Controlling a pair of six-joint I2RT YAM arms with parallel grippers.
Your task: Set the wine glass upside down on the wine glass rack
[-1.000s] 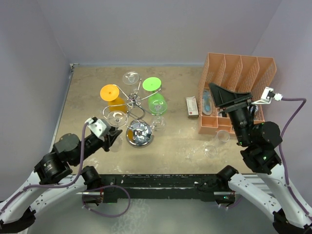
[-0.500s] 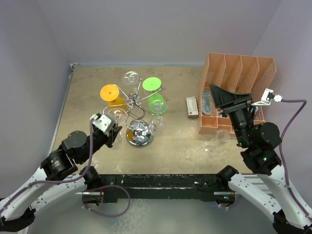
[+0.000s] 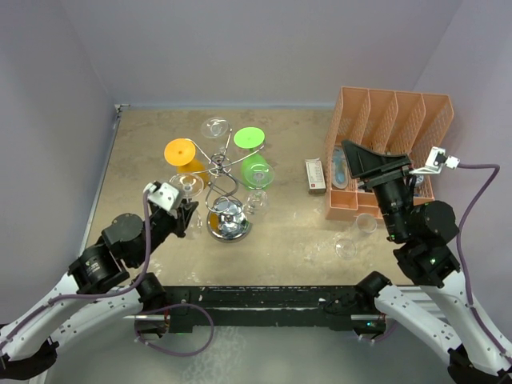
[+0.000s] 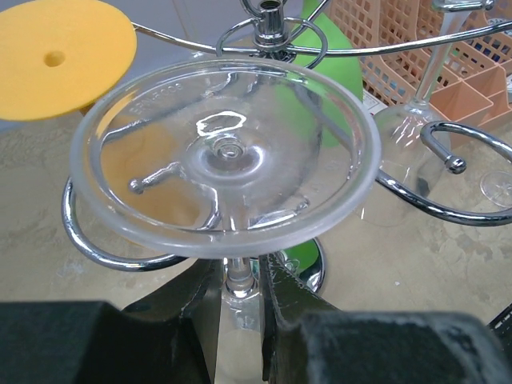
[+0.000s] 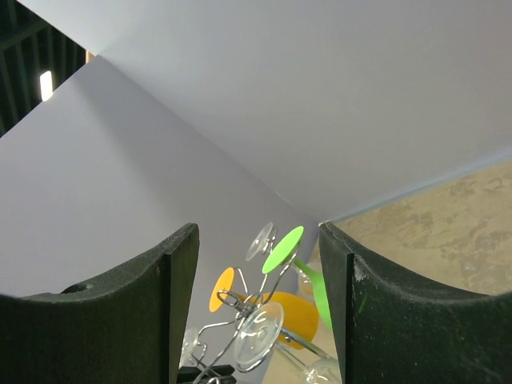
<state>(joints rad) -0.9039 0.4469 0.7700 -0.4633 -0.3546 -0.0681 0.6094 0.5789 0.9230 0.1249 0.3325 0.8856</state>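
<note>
Wine glass, stem pinched in my left gripper, has just reached the wine glass rack, seemingly above one scroll arm; seating remains.

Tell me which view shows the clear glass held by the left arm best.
Left wrist: the wine glass fills the frame, foot up, stem between the left gripper's jaws. Top external shows it small beside the wine glass rack. Right wrist shows only distant glasses, too small to tell.

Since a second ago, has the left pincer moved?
Yes: the left pincer, gripping the wine glass, moved up the top view, toward the orange glass.
</note>
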